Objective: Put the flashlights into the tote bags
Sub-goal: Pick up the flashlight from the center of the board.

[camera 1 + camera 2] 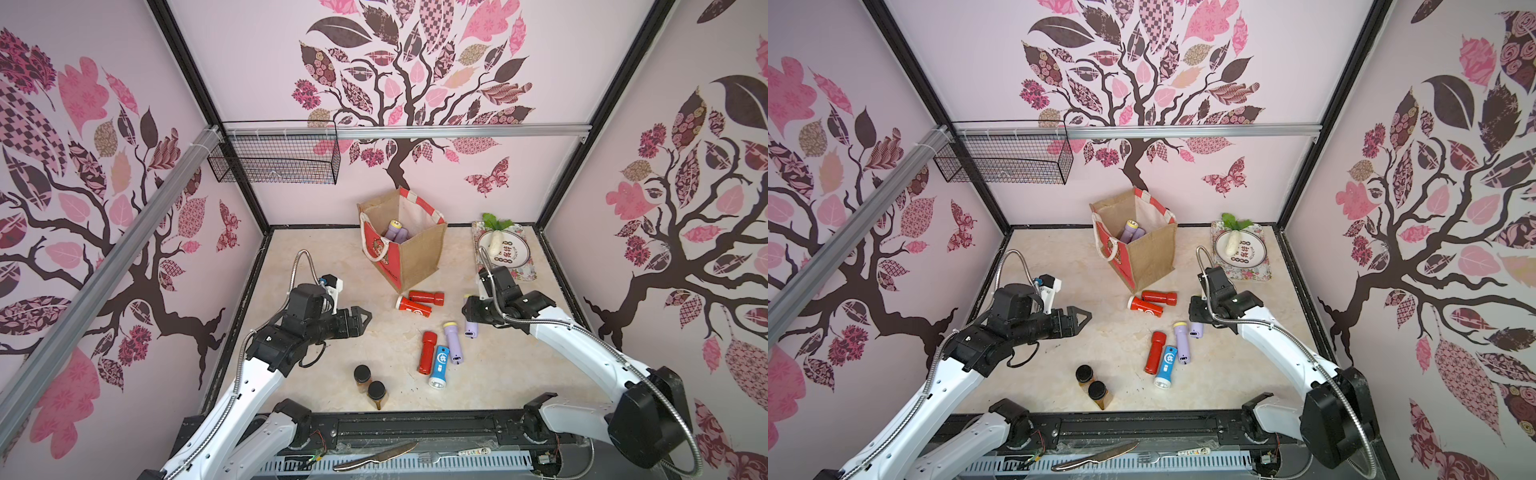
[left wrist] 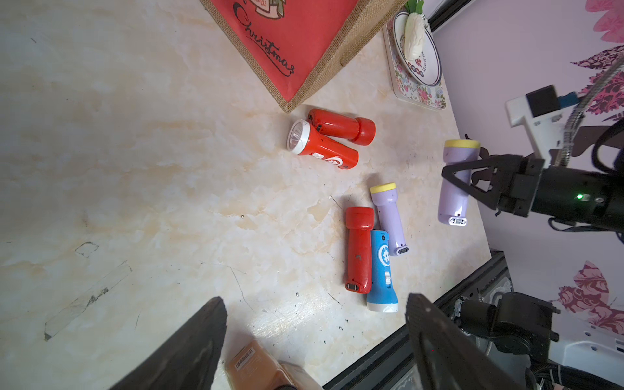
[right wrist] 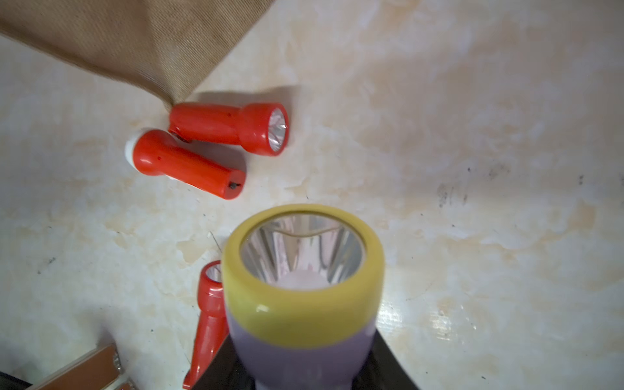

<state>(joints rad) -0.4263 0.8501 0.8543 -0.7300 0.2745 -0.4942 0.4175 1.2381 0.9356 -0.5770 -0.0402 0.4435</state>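
We see 1 boxy tan jute tote bag (image 1: pixel 419 253), red-fronted, standing at the back of the table (image 1: pixel 332 270) with 2 lilac flashlights (image 1: pixel 395 232) inside. Our left gripper (image 1: pixel 365 318) gapes wide, empty. Our right gripper (image 2: pixel 456 179) is clamped on 1 yellow-ringed flashlight (image 2: pixel 454 206), lilac-bodied. Lying in front of the bag: 3 red flashlights (image 1: pixel 428 351), 1 loose lilac flashlight (image 1: pixel 453 340), 1 blue flashlight (image 1: pixel 439 368).

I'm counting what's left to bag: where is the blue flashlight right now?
In a top view the blue flashlight lies on the table right of centre, between a red flashlight and a lilac flashlight, nearer the robot than the tote bag.
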